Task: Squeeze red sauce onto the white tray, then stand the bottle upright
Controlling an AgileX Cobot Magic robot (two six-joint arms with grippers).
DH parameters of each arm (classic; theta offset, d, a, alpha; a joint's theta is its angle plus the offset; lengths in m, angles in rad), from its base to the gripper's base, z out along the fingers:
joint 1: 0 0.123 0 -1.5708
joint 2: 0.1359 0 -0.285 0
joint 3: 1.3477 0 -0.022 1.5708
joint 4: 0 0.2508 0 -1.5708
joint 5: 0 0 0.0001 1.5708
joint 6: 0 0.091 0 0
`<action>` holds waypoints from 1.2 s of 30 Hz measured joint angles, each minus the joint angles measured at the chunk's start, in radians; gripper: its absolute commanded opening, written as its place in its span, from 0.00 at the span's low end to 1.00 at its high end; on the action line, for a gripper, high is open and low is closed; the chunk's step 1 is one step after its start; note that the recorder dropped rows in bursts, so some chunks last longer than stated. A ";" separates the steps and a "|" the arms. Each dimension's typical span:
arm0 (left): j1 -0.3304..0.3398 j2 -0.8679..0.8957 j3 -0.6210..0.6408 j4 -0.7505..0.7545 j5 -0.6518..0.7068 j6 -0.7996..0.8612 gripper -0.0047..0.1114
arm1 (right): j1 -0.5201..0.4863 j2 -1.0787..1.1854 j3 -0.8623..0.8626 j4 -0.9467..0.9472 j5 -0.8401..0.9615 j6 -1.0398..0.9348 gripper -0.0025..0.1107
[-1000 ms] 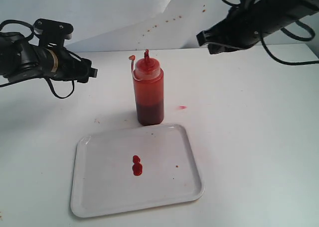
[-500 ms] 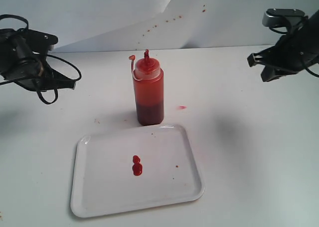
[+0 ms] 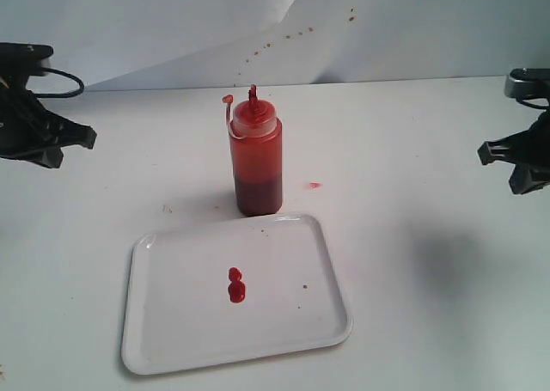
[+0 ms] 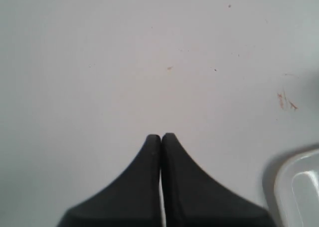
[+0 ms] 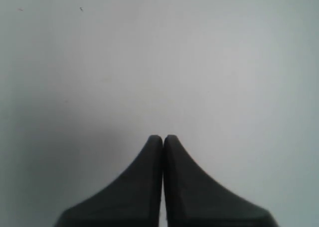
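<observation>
Left gripper (image 4: pixel 161 137): tips pressed together, nothing held. Right gripper (image 5: pixel 163 138): same, together and empty. Still moving, at the left and right edges of the table (image 3: pixel 412 133), both well apart from the bottle (image 3: pixel 255 159).

Bottle: upright, long axis vertical, nozzle up, mid-table, just beyond the far edge of the white tray (image 3: pixel 172 322). Can't tell if base touches the rim. Lies to the right of the left gripper and to the left of the right one. Left arm looks the nearer, with a tray corner showing in its wrist view.

Red sauce (image 3: pixel 235 285): on the tray, slightly left of centre.

Count: 1 bottle, 1 tray, 1 two-lobed blob plus a few specks to its right, 2 grippers.

Reads as both steps done, no regrasp called for. If one is needed anyway: side approach from the left, at mid-body.
</observation>
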 measured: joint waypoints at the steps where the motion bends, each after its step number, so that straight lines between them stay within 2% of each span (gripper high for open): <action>1: 0.001 -0.029 0.000 0.000 0.023 0.000 0.04 | 0.000 -0.044 0.028 0.000 -0.014 0.000 0.02; 6: 0.005 -0.192 0.000 -0.002 0.138 0.012 0.04 | 0.000 -0.309 0.157 0.000 -0.049 -0.015 0.02; 11: 0.005 -0.407 0.000 0.009 0.184 0.012 0.04 | 0.000 -0.576 0.205 0.000 -0.023 -0.064 0.02; 19: 0.005 -0.990 0.000 0.038 0.243 0.012 0.04 | 0.000 -1.087 0.209 0.151 0.038 -0.175 0.02; 22: 0.005 -1.225 0.000 0.040 0.275 0.012 0.04 | 0.000 -1.225 0.209 0.153 0.084 -0.179 0.02; 26: 0.005 -1.444 -0.001 0.056 0.357 0.012 0.04 | 0.000 -1.344 0.209 0.153 0.154 -0.179 0.02; 30: 0.005 -1.608 -0.002 0.068 0.364 0.012 0.04 | 0.000 -1.444 0.215 0.153 0.196 -0.181 0.02; 36: 0.005 -1.690 -0.004 0.077 0.369 -0.003 0.04 | 0.000 -1.534 0.215 0.153 0.211 -0.181 0.02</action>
